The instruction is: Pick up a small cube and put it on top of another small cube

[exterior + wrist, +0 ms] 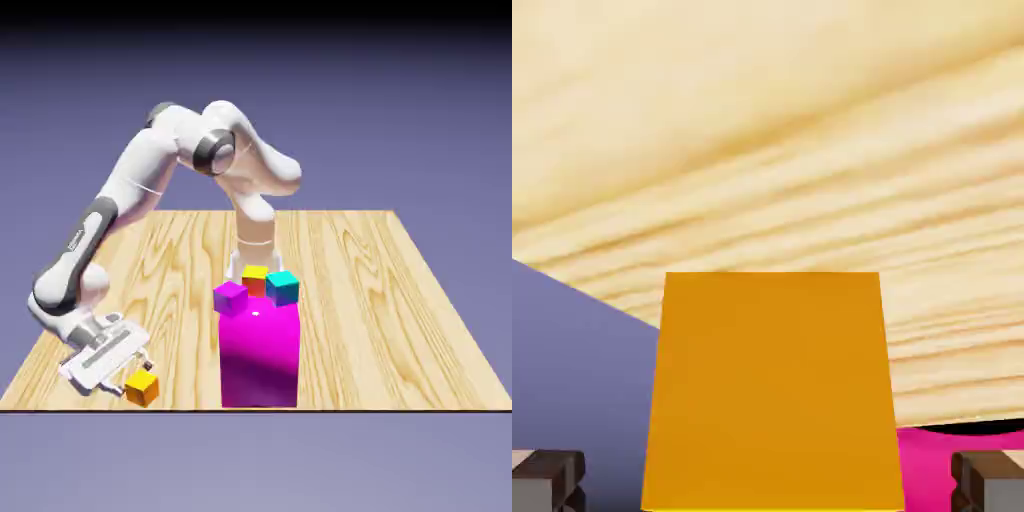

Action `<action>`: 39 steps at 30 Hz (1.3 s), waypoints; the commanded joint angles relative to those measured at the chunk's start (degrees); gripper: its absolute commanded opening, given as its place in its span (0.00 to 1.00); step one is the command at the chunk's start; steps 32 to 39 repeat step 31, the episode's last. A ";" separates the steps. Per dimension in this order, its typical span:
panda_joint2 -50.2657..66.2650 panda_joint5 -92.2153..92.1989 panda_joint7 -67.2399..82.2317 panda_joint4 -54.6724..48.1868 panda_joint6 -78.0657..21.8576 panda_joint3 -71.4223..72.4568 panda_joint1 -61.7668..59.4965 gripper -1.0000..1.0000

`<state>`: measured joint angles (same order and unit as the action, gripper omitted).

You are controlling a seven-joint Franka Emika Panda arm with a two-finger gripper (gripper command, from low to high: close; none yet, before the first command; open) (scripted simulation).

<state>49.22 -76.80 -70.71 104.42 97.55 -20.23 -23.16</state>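
**Fingers at the orange cube, stacking not yet begun**

Near the front edge of the wooden surface (400, 300), at the exterior view's left, the gripper (140, 372) is down at the small cube (142, 387), orange-sided with a yellow top. In the hand view that cube (772, 390) fills the space between the two grey fingers (547, 480), which stand apart on either side with a visible gap to each face, so they are spread, not clamped. The cube appears to rest on the surface.

To the right stands the tall magenta block (259, 355). Around its top sit a purple cube (230, 296), a yellow-topped red cube (255, 278) and a teal cube (283, 287).

By my reading, the reach is done; closing, lifting, carrying and placing remain.
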 commanded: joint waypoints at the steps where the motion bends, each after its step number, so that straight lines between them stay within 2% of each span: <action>1: -2.07 2.32 -1.03 -0.01 -2.36 -1.64 -1.23 0.00; 3: -5.27 5.55 -1.38 -0.43 -5.55 -1.79 -0.20 0.00; 13: -22.61 26.61 6.74 -8.64 -28.54 17.49 2.12 0.00; 19: -26.34 41.56 -5.51 -7.32 -31.61 18.69 11.25 0.00; 22: -28.23 45.23 -6.15 -7.98 -34.24 20.59 11.60 0.00; 28: -31.85 44.82 -3.84 3.89 -25.85 21.50 13.61 0.00; 29: -31.85 44.82 -3.83 3.89 -25.85 21.50 13.61 1.00; 39: -31.22 44.89 -4.24 1.81 -27.31 21.34 13.26 1.00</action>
